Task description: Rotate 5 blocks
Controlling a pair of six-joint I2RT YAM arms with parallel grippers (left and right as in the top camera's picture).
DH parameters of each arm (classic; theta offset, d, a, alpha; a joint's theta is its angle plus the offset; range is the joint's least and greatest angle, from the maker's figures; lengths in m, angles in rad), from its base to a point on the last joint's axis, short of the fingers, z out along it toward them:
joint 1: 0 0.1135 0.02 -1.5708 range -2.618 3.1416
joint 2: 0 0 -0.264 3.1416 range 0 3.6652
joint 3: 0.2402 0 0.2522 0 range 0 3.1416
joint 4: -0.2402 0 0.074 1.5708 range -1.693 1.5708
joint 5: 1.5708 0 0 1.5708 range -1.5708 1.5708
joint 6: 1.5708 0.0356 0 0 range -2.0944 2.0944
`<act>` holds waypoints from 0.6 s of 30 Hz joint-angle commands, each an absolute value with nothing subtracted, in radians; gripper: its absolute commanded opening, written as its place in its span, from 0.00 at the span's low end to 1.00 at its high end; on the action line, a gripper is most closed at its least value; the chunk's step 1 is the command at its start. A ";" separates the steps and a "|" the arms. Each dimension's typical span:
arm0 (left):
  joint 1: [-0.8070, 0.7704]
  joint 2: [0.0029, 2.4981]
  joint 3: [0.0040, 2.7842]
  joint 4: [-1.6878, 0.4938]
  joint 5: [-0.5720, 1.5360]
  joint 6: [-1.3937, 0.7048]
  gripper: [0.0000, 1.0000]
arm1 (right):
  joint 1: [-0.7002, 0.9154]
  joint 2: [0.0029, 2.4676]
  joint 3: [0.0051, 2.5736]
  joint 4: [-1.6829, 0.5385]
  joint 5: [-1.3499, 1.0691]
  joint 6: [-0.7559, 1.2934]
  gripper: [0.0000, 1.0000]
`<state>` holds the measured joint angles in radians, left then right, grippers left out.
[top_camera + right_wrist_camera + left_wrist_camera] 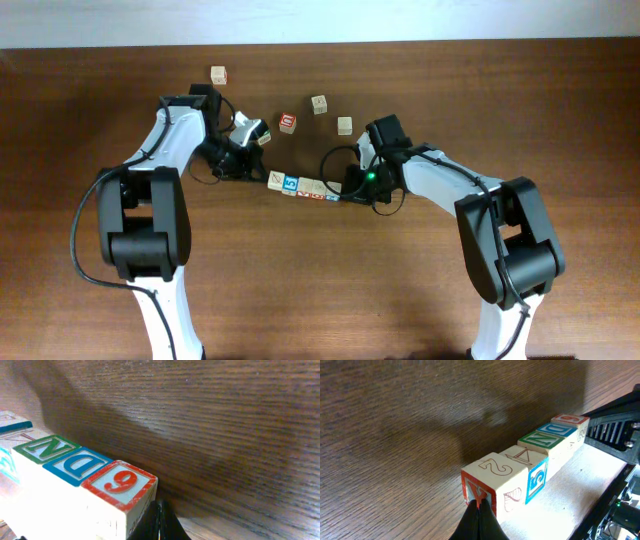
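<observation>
"Between the two grippers, what do you log?" asks M.

"The row of five blocks (pixel 302 186), set end to end on the table (pixel 320 300). Left gripper (pixel 479 519): fingers closed to a point and holding nothing, with the tip against the red end face of the block topped 2 (pixel 495 467). Right gripper (pixel 159 521): likewise closed and empty, with its tip at the other end of the row, against the block topped 9 (pixel 120 484). Blue D, then green N, come next inward from the right jaws."

"So neither grips a block?"

"No. The row looks pinned lengthwise between two shut tips — a squeeze from the ends, not a pinch."

"Step in hand?"

"My reading is that the clamp is set, and turning all five as one bar is the step now due. I can't tell from the row's angle how far along that is."

"And the next move calls for?"

"Both tips swinging about the row's middle in opposite directions, with even inward pressure. If they ease off, the line gaps; if they push off-axis, it buckles at a joint. Several loose blocks (pixel 319 103) lie beyond the jaws on the far side — the green-marked loose block (pixel 287 122) is nearest, so the sweep wants room there."
</observation>
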<state>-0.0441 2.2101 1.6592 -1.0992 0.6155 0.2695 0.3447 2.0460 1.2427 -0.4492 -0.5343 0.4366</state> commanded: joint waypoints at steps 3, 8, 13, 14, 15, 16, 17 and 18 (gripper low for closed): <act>-0.064 2.172 1.674 -1.102 0.675 0.286 0.00 | 0.287 2.056 1.249 -0.446 -0.650 0.422 0.05; -0.064 2.171 1.674 -1.104 0.693 0.286 0.00 | 0.287 2.056 1.248 -0.446 -0.652 0.419 0.04; -0.064 2.171 1.674 -1.104 0.691 0.286 0.00 | 0.282 2.056 1.247 -0.458 -0.643 0.419 0.05; -0.064 2.171 1.674 -1.103 0.686 0.286 0.00 | 0.280 2.056 1.247 -0.458 -0.643 0.418 0.04; -0.064 2.171 1.674 -1.102 0.673 0.286 0.00 | 0.280 2.056 1.247 -0.458 -0.643 0.418 0.04; -0.064 2.171 1.674 -1.101 0.661 0.286 0.00 | 0.280 2.056 1.247 -0.458 -0.643 0.415 0.05; -0.064 2.171 1.674 -1.101 0.643 0.286 0.00 | 0.280 2.056 1.247 -0.458 -0.643 0.415 0.05; -0.064 2.171 1.674 -1.101 0.625 0.282 0.00 | 0.281 2.056 1.247 -0.458 -0.643 0.415 0.04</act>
